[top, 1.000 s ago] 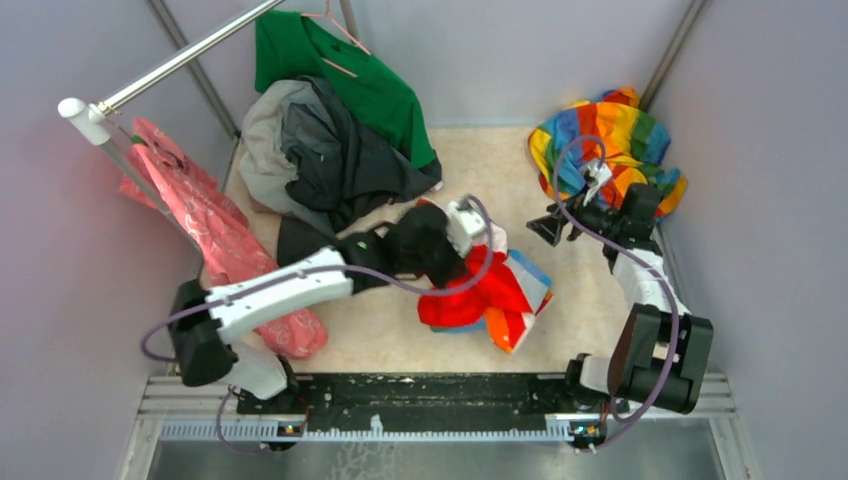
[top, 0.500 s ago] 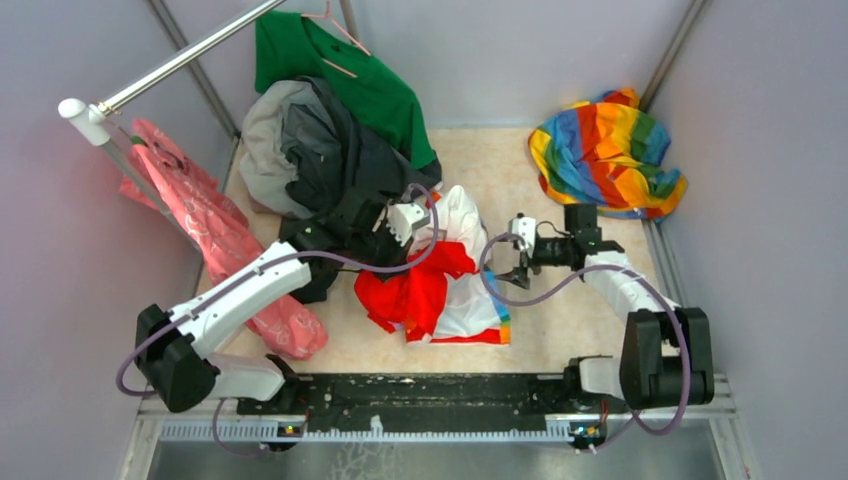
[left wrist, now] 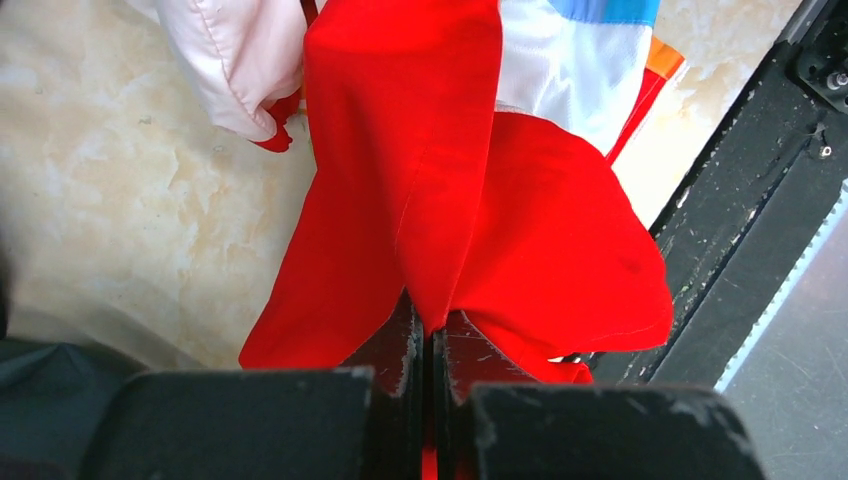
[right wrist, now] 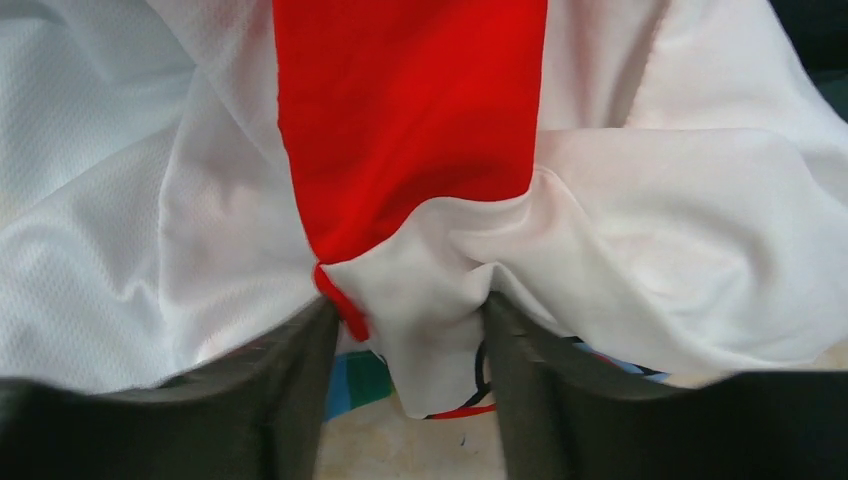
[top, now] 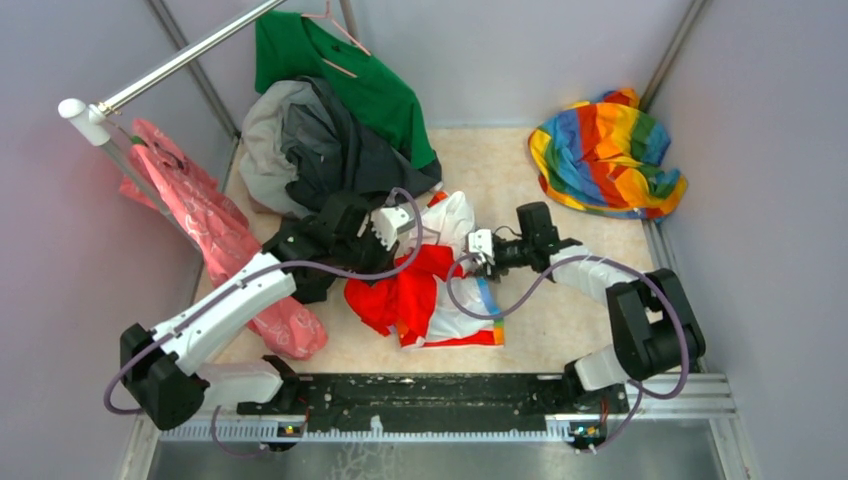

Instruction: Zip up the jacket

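Note:
The jacket (top: 440, 290) lies crumpled mid-table, its red hood to the left and its white and rainbow panels to the right. My left gripper (top: 392, 228) is at its far left edge, shut on a fold of the red cloth (left wrist: 440, 200); its jaws meet (left wrist: 433, 340) with the red cloth pinched between them. My right gripper (top: 478, 250) is at the jacket's right side. It is open, with a white fold edged in red (right wrist: 430, 330) lying between its spread fingers (right wrist: 290, 390). The zipper strip is not visible.
An all-rainbow cloth (top: 605, 150) lies at the back right. A dark grey garment (top: 335, 160), a green shirt (top: 350, 70) and a pink garment (top: 215, 240) crowd the back left under a metal rail (top: 180, 60). The black base rail (top: 430, 395) runs along the near edge.
My right gripper has moved left from beside the jacket onto its right side. My left gripper has shifted slightly left, still holding the red cloth, and the jacket has moved with it.

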